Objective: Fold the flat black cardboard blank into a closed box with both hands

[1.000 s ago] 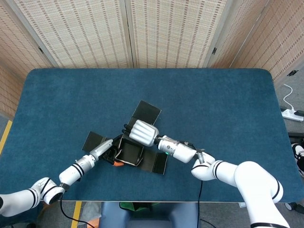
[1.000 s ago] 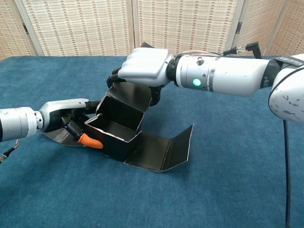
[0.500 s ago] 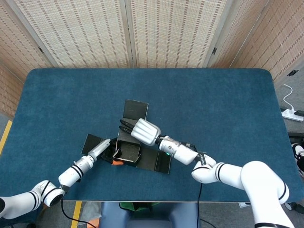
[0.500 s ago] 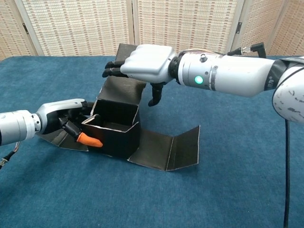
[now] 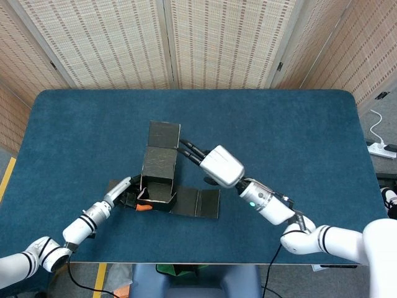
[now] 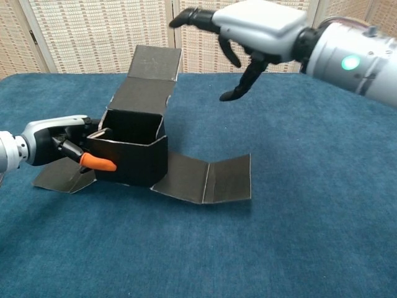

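The black cardboard box (image 6: 130, 162) stands half folded, its walls up and its top uncovered, also seen from above as box (image 5: 157, 189). Its tall lid flap (image 6: 149, 77) rises from the back wall, leaning away. Two joined panels (image 6: 208, 180) lie flat on the cloth to its right. My left hand (image 6: 56, 144) grips the box's left wall, with an orange-tipped finger (image 6: 96, 163) laid along the front face. My right hand (image 6: 254, 25) hovers high to the right of the lid flap, fingers spread, touching nothing. In the head view the right hand (image 5: 218, 165) sits beside the flap (image 5: 162, 144).
A small flap (image 6: 62, 179) lies flat under my left hand. The blue cloth-covered table (image 5: 298, 136) stretches around the box. Woven screens (image 5: 205, 43) stand behind its far edge.
My right hand let go of the lid flap and rose up and to the right. The lid flap swung more upright and the box turned and squared up in my left hand.
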